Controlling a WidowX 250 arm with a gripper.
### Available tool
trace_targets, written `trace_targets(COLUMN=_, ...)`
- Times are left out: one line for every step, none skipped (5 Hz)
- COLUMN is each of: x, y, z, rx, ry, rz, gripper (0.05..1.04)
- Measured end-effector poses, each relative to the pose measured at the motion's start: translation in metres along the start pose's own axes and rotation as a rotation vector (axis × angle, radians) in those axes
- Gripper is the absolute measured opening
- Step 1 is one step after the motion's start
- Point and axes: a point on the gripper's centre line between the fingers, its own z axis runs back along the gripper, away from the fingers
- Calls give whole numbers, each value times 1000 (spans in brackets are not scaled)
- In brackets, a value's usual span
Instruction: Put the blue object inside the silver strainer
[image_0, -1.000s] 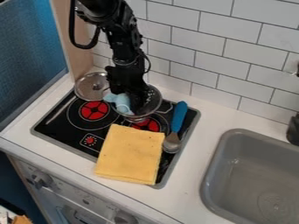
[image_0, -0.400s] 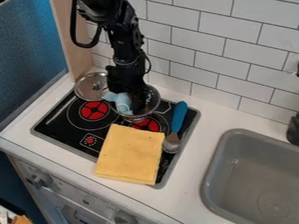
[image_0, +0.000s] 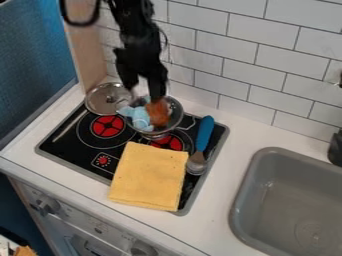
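— so, where's the blue thing (image_0: 141, 119)?
— inside the silver strainer (image_0: 176, 120), over on its nine o'clock side, with one end up by the rim.
— and what's that beside it?
— a brown-orange thing (image_0: 159, 113), in the strainer too, at about three o'clock from the blue one.
— what about the gripper (image_0: 144, 92)?
— it hangs over the twelve o'clock side of the strainer. its jaws are spread apart, the right-hand one in the view just above the brown-orange thing.
— what's the strainer on?
— the black stove top (image_0: 77, 152), which is set on the white counter (image_0: 234, 142). a round lid (image_0: 101, 102) is at ten o'clock from the strainer, near it.
— anything on the other sides?
— a folded yellow cloth (image_0: 149, 176) lies at six o'clock, and a spatula with a blue handle (image_0: 205, 132) at four. farther out, also around four, there's the grey sink (image_0: 270, 200).
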Motion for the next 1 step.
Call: trace_targets(x=-10, y=7, z=12, rx=98, ry=-22, rz=98, gripper=1001)
